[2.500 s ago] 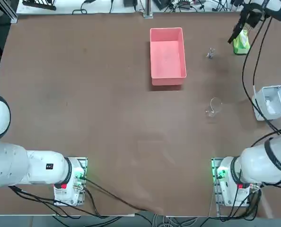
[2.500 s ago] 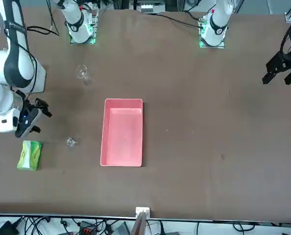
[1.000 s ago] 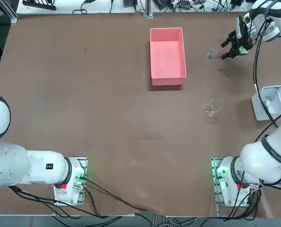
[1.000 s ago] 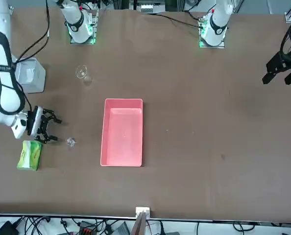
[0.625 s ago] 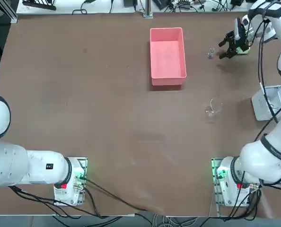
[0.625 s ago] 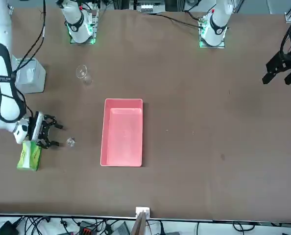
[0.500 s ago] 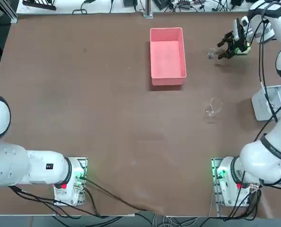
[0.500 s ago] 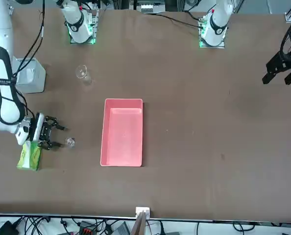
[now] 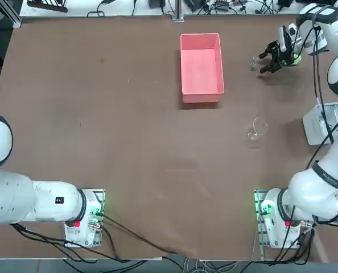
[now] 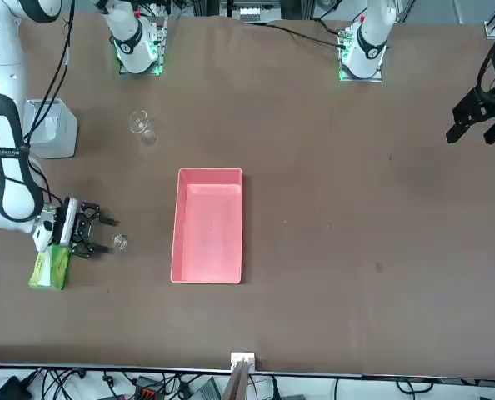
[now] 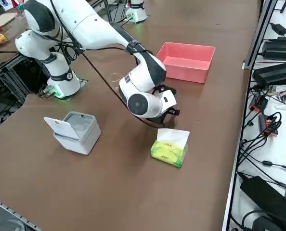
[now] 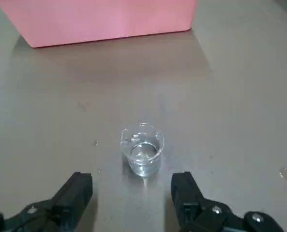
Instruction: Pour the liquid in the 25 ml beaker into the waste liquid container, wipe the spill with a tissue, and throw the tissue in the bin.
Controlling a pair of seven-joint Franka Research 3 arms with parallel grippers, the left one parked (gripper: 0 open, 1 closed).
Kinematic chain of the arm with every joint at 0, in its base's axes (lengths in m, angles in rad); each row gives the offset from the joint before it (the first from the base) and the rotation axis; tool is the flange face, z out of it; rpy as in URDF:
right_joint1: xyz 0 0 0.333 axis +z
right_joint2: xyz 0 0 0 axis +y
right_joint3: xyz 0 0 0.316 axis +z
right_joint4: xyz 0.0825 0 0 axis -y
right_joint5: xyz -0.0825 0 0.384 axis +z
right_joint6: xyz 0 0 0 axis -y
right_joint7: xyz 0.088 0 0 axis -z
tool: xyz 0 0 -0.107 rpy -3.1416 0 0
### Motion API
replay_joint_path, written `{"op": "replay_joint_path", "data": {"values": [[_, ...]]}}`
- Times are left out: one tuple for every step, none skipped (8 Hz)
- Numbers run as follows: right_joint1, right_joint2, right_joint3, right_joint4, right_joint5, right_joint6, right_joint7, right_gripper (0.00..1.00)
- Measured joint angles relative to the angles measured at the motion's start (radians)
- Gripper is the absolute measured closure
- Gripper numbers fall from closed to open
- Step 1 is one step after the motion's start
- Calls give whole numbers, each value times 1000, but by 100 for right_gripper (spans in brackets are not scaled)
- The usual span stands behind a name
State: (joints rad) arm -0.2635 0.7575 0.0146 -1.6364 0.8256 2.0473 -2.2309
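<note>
Beaker (image 12: pixel 142 151) glass, the 25 ml one, is seen upright on the surface (image 12: pixel 240 96) just ahead of the right gripper (image 12: pixel 131 193), whose jaws are spread wide and hold nothing. The jaws should be centred around it, then closed gently. The waste liquid container (image 12: pixel 100 19) lies beyond.

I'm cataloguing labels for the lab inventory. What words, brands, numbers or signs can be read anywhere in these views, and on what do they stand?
No text can be read in any view.
Green tissue pack: printing on its wrapper, too blurred to read.
25 ml beaker: no graduation marks or numbers can be made out.
Waste liquid container: plain pink, no label.
Grey lidded bin: no visible marking.
Right gripper, open just short of the beaker: no lettering visible.
</note>
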Motion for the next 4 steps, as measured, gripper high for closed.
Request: {"op": "replay_joint_path", "data": {"values": [[-3, 8, 0, 1, 8, -4, -11, 0], [-6, 17, 2, 2, 14, -6, -17, 0], [-7, 23, 3, 2, 20, -8, -20, 0], [-7, 26, 5, 2, 25, -9, -22, 0]]}}
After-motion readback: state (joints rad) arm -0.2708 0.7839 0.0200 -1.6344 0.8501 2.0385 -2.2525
